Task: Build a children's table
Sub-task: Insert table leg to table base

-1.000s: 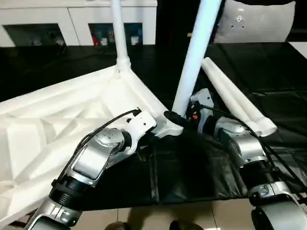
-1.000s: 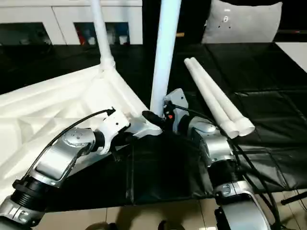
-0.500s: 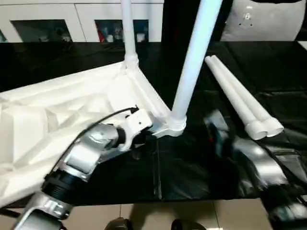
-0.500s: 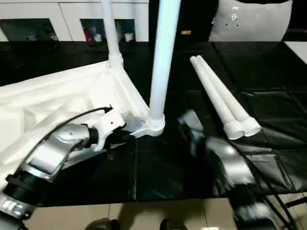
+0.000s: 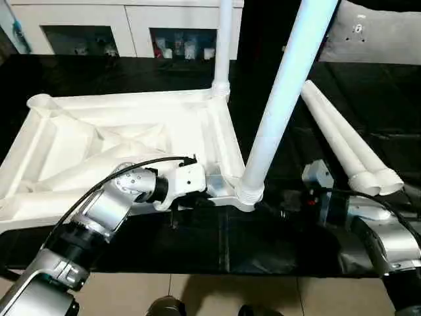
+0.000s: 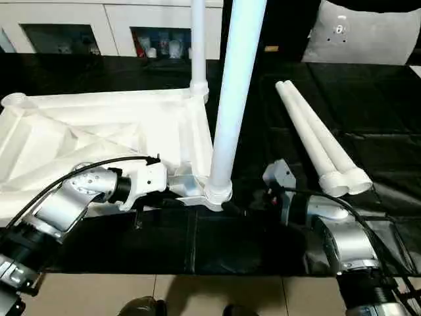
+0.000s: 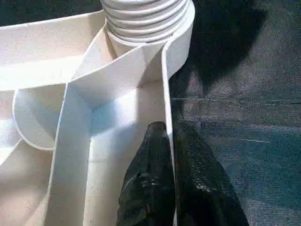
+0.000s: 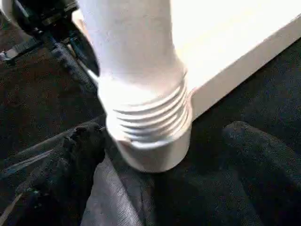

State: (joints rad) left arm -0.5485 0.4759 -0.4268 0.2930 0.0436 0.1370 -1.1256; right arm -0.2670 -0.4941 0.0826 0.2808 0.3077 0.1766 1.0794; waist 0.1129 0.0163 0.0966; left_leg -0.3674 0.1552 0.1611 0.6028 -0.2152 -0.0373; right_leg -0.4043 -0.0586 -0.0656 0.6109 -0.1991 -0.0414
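Close to the near leg [image 5: 283,112], the right gripper [image 6: 253,205] hovers low over the black mat [image 6: 263,250], its fingers [image 8: 80,141] spread wide either side of the threaded base. Upside down on the mat lies the table top [image 5: 118,141], ribs up, its long side running left to right, with two legs upright in corner sockets and two loose legs [image 6: 316,141] lying side by side, pointing away. Reaching in low, the left gripper [image 7: 169,136] pinches the top's near rim beside the socket.
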